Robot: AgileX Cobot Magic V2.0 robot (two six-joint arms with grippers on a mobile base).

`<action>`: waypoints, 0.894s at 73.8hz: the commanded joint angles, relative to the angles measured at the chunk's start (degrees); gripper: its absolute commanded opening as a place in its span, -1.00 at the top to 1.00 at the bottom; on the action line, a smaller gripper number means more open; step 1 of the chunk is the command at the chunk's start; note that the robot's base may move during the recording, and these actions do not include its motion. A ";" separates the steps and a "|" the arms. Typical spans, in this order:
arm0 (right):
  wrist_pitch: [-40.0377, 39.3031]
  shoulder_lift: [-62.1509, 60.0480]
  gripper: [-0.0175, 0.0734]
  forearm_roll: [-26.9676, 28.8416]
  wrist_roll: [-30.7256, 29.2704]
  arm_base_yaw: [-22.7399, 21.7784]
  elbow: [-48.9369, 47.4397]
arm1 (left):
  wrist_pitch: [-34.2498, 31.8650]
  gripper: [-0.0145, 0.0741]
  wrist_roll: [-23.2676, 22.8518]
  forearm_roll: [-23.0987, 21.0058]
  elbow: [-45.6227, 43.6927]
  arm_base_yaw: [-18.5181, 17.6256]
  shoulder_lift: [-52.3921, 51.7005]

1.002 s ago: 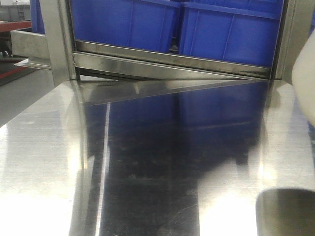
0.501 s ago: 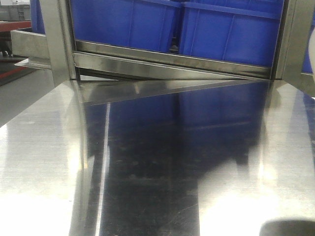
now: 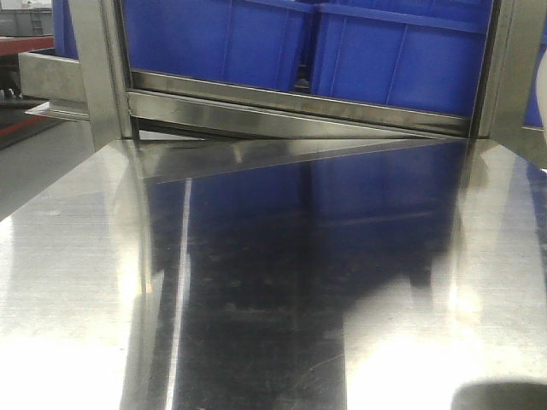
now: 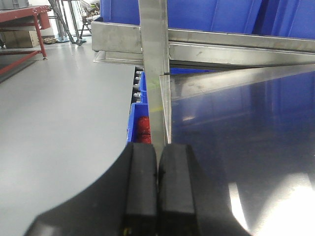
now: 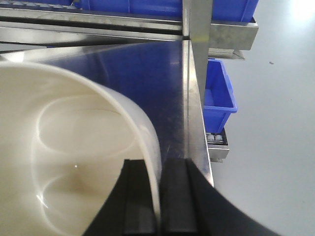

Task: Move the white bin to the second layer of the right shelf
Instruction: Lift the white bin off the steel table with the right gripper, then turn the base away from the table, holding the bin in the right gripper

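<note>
Steel tabletop (image 3: 77, 282) lay mirror-bright, with two blue crates (image 3: 214, 38) side by side on the rack level behind it. One white bin (image 5: 64, 147) showed in the right wrist view, over the tabletop near its right edge. Its mouth was turned toward that camera; its long axis could not be told. Right gripper (image 5: 160, 196) pinched the bin's wall, one pad inside and one outside. Left gripper (image 4: 157, 182) was clenched on nothing, pads touching, at the tabletop's left edge.
</note>
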 commanded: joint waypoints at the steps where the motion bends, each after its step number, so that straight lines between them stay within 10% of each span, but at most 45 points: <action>1: -5.41 0.24 0.51 0.40 -0.14 -0.29 -1.55 | -4.91 0.48 -0.30 0.00 2.11 -0.19 -0.79; 66: -5.41 0.24 0.51 0.40 -0.14 -0.29 -1.55 | -4.91 0.48 -0.30 0.00 2.11 -0.19 -0.79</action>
